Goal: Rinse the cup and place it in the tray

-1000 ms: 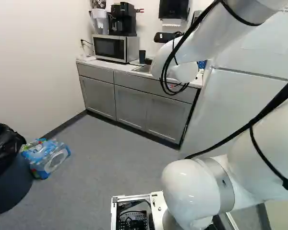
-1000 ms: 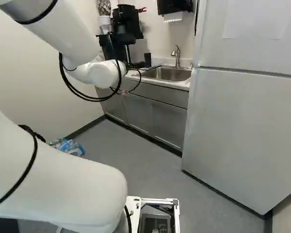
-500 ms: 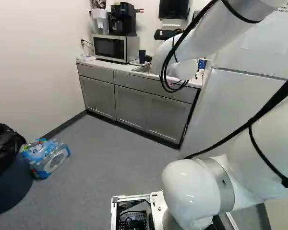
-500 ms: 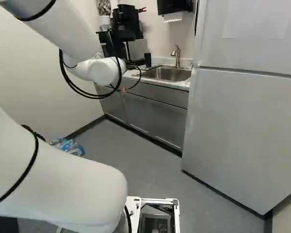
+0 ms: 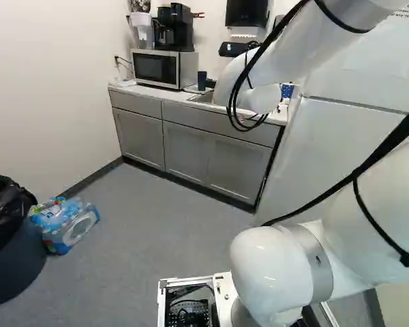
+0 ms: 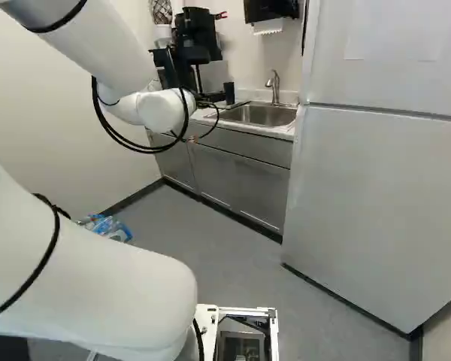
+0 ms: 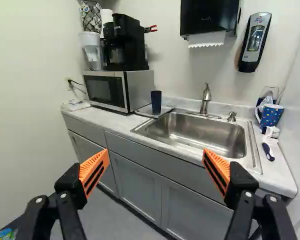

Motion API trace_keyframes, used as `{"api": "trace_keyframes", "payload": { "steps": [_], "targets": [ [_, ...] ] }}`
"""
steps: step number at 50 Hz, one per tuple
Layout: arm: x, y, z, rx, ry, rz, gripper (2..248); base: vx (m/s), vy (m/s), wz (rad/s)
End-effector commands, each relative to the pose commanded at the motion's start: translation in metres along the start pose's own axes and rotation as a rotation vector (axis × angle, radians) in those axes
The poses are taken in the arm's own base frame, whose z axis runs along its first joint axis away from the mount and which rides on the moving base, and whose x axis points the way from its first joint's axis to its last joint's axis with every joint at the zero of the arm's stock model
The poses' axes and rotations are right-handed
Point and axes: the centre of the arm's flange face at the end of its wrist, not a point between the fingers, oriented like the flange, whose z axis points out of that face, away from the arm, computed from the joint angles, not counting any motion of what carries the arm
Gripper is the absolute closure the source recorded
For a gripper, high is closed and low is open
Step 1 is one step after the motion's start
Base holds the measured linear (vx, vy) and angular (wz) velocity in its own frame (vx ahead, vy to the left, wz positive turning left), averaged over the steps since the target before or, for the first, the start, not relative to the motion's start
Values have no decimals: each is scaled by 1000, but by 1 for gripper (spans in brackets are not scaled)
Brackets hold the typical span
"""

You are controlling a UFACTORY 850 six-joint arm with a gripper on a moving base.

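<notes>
**Two cups, one tap: the wrong pick or a knock are the likely slips**

The claw (image 7: 155,152) is wide open and empty, its orange pads well apart, facing the counter (image 7: 106,118). A dark cup (image 7: 156,102) stands at the upper middle of the left base view, apparently on a flat tray (image 7: 143,112) beside the microwave (image 7: 107,91). A dotted mug (image 5: 287,90) sits at that view's upper right, past the sink (image 7: 195,132). Which one is meant is unclear, so the arm (image 5: 327,30) could go for the wrong one.

The dark cup looks tall and narrow; an off-centre approach could tip it. Over the sink, the tap (image 7: 205,100) leaves little room, and a low pass could strike it. The mug's handle and the brush (image 7: 273,132) close by could foul the fingers. Once wet, either cup may slip if pinched lightly.
</notes>
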Motion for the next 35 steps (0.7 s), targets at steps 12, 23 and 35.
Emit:
{"api": "trace_keyframes", "payload": {
  "steps": [12, 23, 35],
  "targets": [
    [0, 0, 0, 0, 0, 0, 3, 73, 11, -7],
    [0, 0, 0, 0, 0, 0, 3, 76, 5, -11],
    [0, 0, 0, 0, 0, 0, 3, 98, 1, -16]
  ]
}}
